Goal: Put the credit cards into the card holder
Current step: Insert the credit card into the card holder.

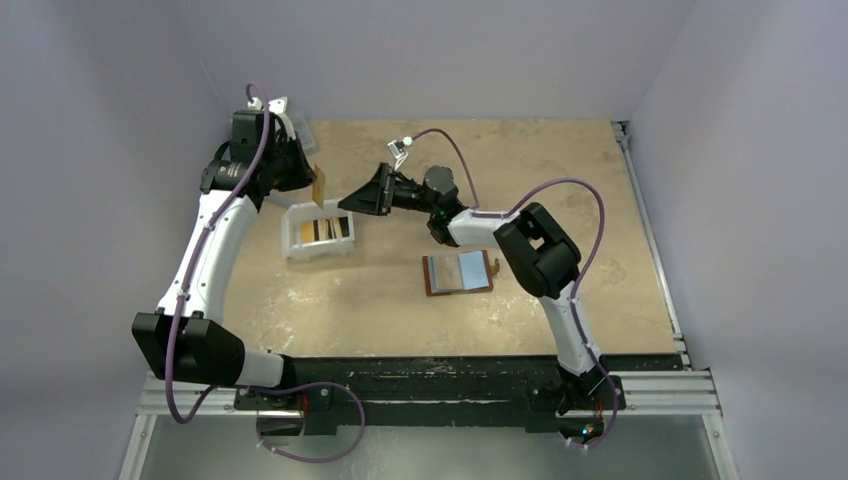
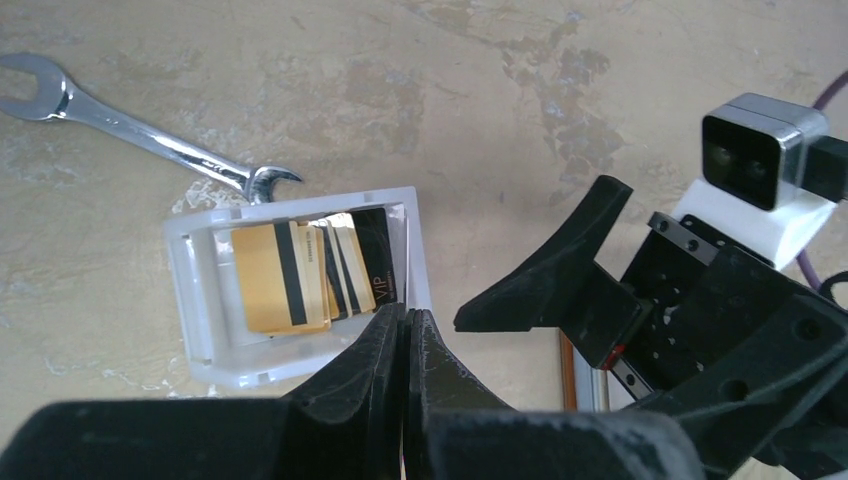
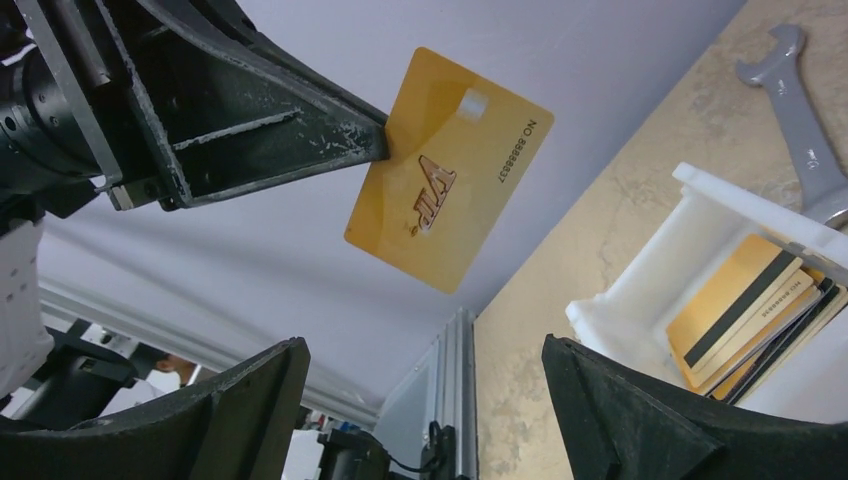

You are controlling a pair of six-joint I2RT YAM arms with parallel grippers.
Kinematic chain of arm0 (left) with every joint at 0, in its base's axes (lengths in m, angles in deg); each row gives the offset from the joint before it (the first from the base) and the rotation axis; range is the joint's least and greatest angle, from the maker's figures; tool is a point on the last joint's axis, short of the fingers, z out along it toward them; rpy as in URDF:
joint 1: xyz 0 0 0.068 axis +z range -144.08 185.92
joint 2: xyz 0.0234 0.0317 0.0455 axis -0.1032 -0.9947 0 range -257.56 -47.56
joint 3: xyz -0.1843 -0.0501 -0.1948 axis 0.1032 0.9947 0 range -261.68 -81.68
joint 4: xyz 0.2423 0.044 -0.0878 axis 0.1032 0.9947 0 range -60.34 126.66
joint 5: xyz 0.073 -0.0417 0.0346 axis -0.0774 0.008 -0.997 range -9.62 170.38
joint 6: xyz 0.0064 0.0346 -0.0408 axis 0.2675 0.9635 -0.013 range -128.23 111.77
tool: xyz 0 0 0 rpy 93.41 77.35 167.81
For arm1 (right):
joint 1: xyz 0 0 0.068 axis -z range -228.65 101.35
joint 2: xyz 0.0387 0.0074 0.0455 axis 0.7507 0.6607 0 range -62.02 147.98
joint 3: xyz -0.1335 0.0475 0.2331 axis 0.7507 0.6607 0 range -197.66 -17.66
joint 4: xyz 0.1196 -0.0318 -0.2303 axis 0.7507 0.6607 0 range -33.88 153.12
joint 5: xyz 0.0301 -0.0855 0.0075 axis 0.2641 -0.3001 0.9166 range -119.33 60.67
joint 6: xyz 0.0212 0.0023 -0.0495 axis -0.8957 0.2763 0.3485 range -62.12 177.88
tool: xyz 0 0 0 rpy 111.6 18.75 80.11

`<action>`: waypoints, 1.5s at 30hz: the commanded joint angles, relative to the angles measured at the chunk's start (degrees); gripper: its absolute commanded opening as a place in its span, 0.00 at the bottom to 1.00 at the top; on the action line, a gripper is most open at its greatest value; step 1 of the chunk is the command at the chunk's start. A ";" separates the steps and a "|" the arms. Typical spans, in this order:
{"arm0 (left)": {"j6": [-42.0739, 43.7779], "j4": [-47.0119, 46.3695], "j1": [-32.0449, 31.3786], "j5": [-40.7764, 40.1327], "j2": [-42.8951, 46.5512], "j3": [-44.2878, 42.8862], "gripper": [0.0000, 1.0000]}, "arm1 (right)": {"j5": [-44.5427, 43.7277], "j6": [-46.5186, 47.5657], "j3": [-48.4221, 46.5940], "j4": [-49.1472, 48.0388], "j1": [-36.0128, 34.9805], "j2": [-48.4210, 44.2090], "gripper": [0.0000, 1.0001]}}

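While left pincer (image 2: 408, 322) pinches gold card (image 3: 450, 170) aloft | right pincer (image 1: 358, 198) — outstretched, agape

A gold card (image 3: 450, 170) marked VIP hangs tilted in the air, one edge pinched by the left gripper (image 3: 375, 140). More cards (image 2: 290, 275), gold with black stripes, lie fanned in a white tray (image 2: 190, 300) at 9 o'clock on the table (image 1: 600, 250). The brown holder (image 1: 458, 273) lies open and flat just toward 6 o'clock of centre, with a pale blue panel showing inside.

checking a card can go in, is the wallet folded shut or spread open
Spread open: in the top view the wallet lies flat on the table, pale inner side up, brown border showing.
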 commanded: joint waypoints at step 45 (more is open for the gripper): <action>-9.33 -10.45 0.42 17.24 7.34 7.18 0.00 | -5.10 -30.90 -1.48 -33.19 0.06 7.18 0.00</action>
